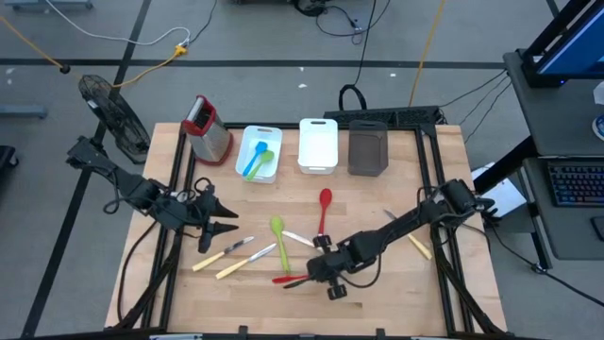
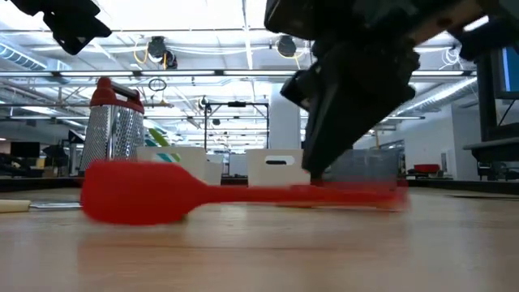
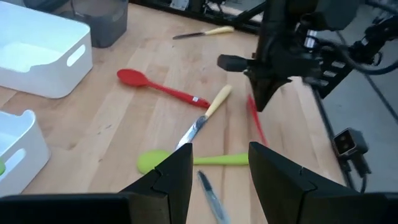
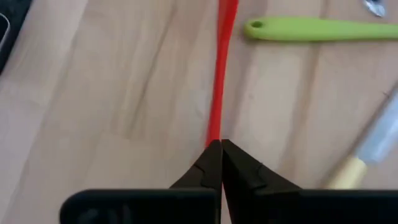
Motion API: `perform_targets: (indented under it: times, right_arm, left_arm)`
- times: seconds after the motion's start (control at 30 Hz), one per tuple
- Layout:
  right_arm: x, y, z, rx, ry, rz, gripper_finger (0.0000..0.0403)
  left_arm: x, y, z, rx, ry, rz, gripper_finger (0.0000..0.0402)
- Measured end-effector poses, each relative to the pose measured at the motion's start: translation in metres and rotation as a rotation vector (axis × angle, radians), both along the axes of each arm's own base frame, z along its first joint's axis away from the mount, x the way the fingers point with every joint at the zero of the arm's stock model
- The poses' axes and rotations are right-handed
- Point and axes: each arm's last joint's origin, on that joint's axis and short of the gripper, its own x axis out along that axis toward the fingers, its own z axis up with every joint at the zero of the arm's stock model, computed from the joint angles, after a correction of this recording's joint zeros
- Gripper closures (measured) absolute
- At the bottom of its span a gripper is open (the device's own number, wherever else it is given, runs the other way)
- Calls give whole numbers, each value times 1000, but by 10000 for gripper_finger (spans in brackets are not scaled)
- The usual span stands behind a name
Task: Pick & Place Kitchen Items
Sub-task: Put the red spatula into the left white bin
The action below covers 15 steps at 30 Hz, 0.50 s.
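The right gripper (image 1: 304, 280) sits low over the front centre of the table (image 1: 415, 198), its fingers pressed together on the handle of a red spatula (image 1: 289, 280); the right wrist view shows the thin red handle (image 4: 219, 81) running straight out from between the closed tips, a grip partway along the handle that I judge leaves the blade free to swing. In the low view the red spatula lies level at or just above the wood; contact with the surface cannot be confirmed. The left gripper (image 1: 226, 228) waits at the left of the table, fingers spread and empty, pointed toward the loose utensils. Those utensils lie scattered in the middle: a red spoon (image 1: 324, 206), a green spoon (image 1: 279, 238), and two yellow-handled knives (image 1: 234, 257) near the left gripper, with another knife (image 1: 413, 240) partly under the right arm. A white bin (image 1: 258, 153) at the back already holds a blue and a green utensil, which suggests it is the sorting destination; a second white bin (image 1: 318, 144) and a dark grey bin (image 1: 368, 148) stand beside it, and a box grater (image 1: 207, 129) at the back left. The inside of the grey bin is hard to make out, and the right arm hides part of the table beneath it, so the utensil count is uncertain.
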Motion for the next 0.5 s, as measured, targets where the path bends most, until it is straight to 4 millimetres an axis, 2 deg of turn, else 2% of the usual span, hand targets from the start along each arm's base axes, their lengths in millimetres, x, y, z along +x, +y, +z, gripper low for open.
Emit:
perform_targets:
  times: [0.17,0.5]
  right_arm:
    - [0,-7,13,12,-27,-16,399]
    - [2,-9,16,20,-43,-6,402]
  left_arm:
    - [2,-1,4,-13,-40,-14,243]
    - [2,-1,4,-5,-43,-18,243]
